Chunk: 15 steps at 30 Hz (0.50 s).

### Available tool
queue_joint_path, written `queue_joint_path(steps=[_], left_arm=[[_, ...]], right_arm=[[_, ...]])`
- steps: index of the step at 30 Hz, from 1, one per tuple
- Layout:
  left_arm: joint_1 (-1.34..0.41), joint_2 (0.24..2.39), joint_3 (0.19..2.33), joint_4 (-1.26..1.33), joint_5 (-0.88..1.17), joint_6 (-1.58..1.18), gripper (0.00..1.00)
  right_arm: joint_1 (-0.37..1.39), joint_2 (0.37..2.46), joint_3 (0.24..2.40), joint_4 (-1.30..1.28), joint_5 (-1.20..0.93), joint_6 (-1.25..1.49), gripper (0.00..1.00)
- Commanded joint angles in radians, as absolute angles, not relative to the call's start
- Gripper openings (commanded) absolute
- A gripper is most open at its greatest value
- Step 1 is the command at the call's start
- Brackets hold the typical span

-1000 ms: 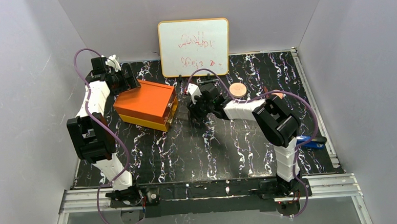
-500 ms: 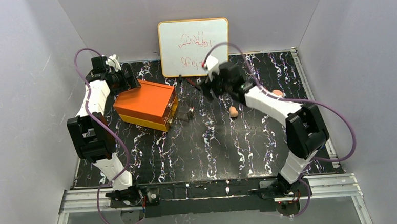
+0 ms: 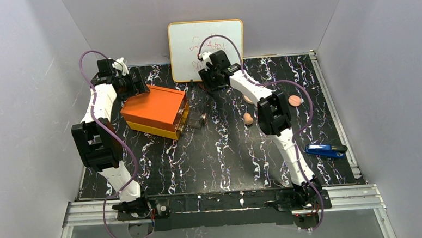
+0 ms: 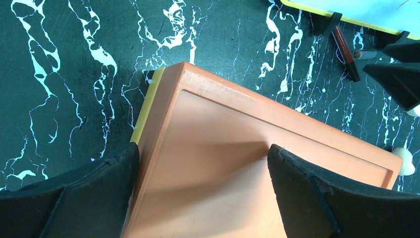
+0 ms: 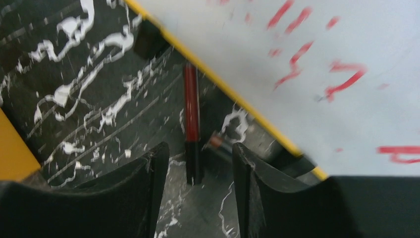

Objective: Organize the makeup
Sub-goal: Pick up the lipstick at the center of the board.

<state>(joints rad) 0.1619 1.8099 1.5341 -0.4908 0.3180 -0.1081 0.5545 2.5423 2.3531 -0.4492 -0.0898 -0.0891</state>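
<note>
Two thin dark sticks (image 5: pixel 192 124) lie on the black marbled table at the foot of the whiteboard (image 5: pixel 317 54). My right gripper (image 5: pixel 198 148) hovers over them, open, with the red-and-black stick's near end between its fingertips and untouched. In the top view that gripper (image 3: pixel 211 82) is at the back centre. A tan egg-shaped sponge (image 3: pixel 248 118) lies mid-table, and a flat peach disc (image 3: pixel 294 100) lies to its right. My left gripper (image 4: pixel 203 151) stands wide open over the orange box's (image 4: pixel 237 148) back corner, gripping nothing.
The orange box (image 3: pixel 155 111) with clear drawers sits at the left, with a small clear piece (image 3: pixel 200 120) by its front. A blue stapler-like object (image 3: pixel 325 150) lies at the right edge. The whiteboard (image 3: pixel 206 49) leans on the back wall.
My right arm has swung from mid-table, beside the box's front, back to the whiteboard's foot. The egg sponge now lies in plain view mid-table. The left arm has stayed put.
</note>
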Motion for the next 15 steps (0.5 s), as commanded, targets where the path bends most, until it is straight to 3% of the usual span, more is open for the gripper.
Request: queue_joint_path(steps=[1,15], left_arm=[[0.137,1.873,1.505,-0.605,0.298,-0.08,0.96],[0.137,1.858,1.467,-0.585,0.29,-0.074,0.96]], right_arm=[[0.559,2.465,2.308,-0.422,-0.135,-0.065,0.56],[0.568,2.436,2.107,-0.367,-0.142,-0.071,0.44]])
